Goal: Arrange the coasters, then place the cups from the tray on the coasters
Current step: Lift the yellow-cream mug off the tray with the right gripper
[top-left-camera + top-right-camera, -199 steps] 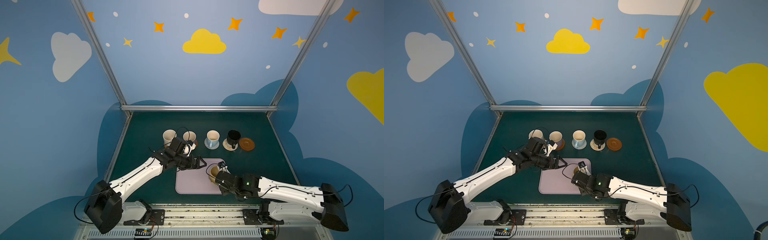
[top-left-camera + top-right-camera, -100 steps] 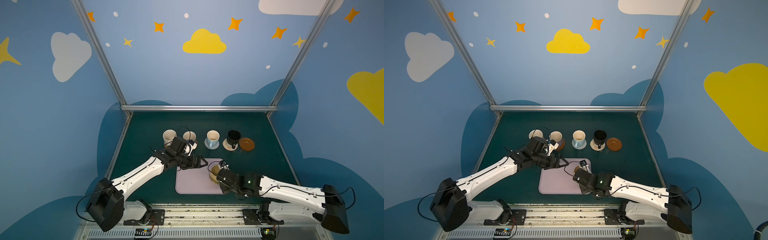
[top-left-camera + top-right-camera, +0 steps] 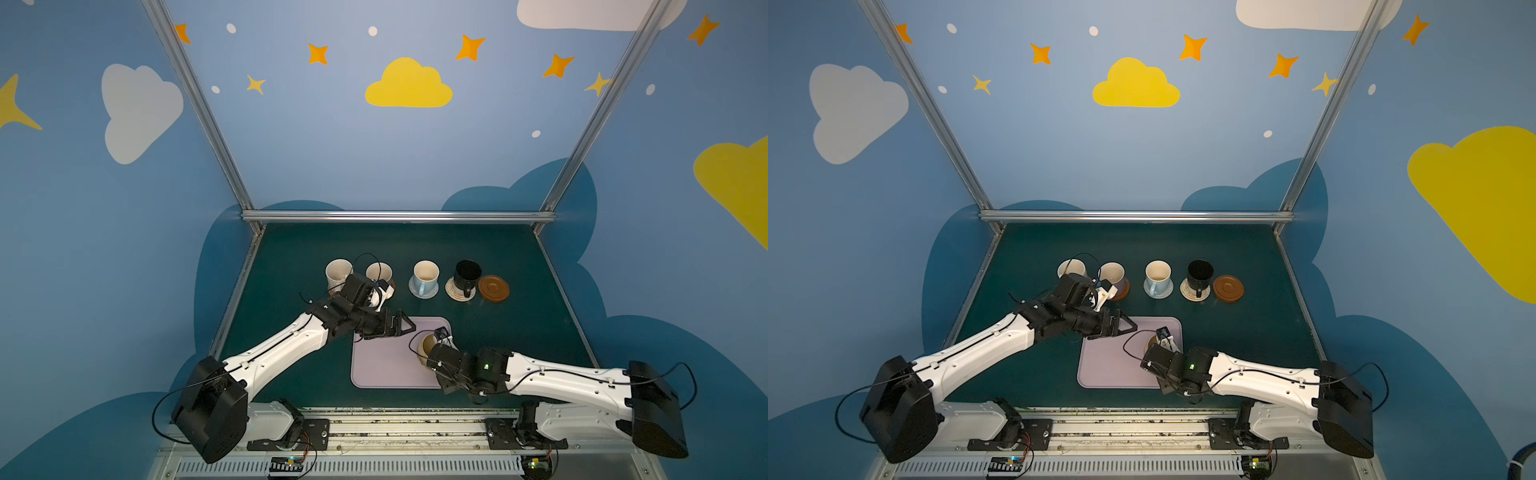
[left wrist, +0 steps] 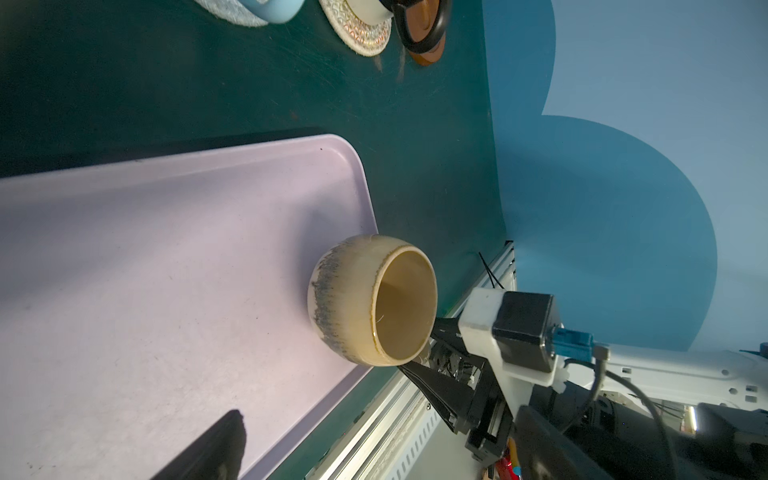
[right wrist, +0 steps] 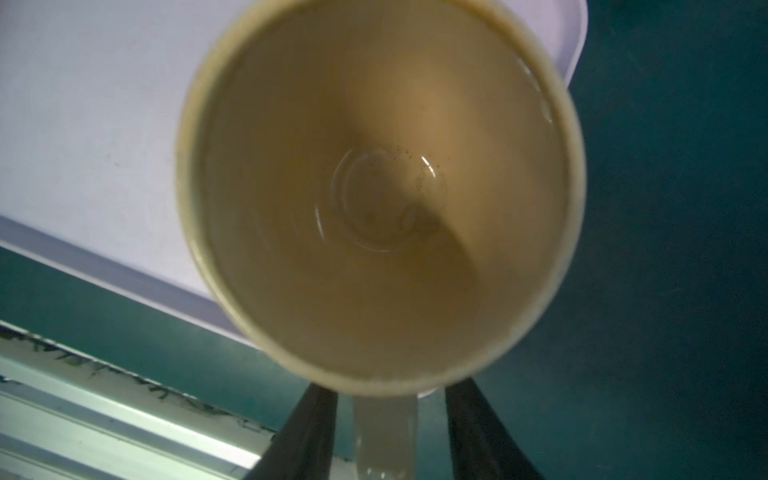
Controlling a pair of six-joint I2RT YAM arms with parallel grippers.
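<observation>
The mustard-tan cup [image 3: 424, 347] [image 3: 1152, 343] [image 4: 365, 299] [image 5: 374, 187] stands on the lilac tray [image 3: 382, 370] [image 3: 1108, 370] [image 4: 166, 249] [image 5: 83, 124] by its near right edge. My right gripper [image 3: 432, 359] [image 5: 386, 399] is open, and the cup's handle sits between its fingers [image 5: 320, 407] with a gap on each side. My left gripper [image 3: 397, 327] [image 3: 1125, 326] hovers open over the middle of the tray's far edge, holding nothing. At the back, cream [image 3: 338, 272], lavender [image 3: 379, 272], light blue [image 3: 425, 276] and black [image 3: 467, 274] cups stand on coasters. One brown wooden coaster [image 3: 493, 288] is bare.
The back row runs left to right across the green table [image 3: 519, 332]. An aluminium rail [image 3: 395, 419] runs along the front edge just below the tray. The left arm lies across the front of the cream and lavender cups.
The right gripper's jaws have parted from the mustard-tan cup's handle. The cup stays on the tray. The left arm has hardly moved.
</observation>
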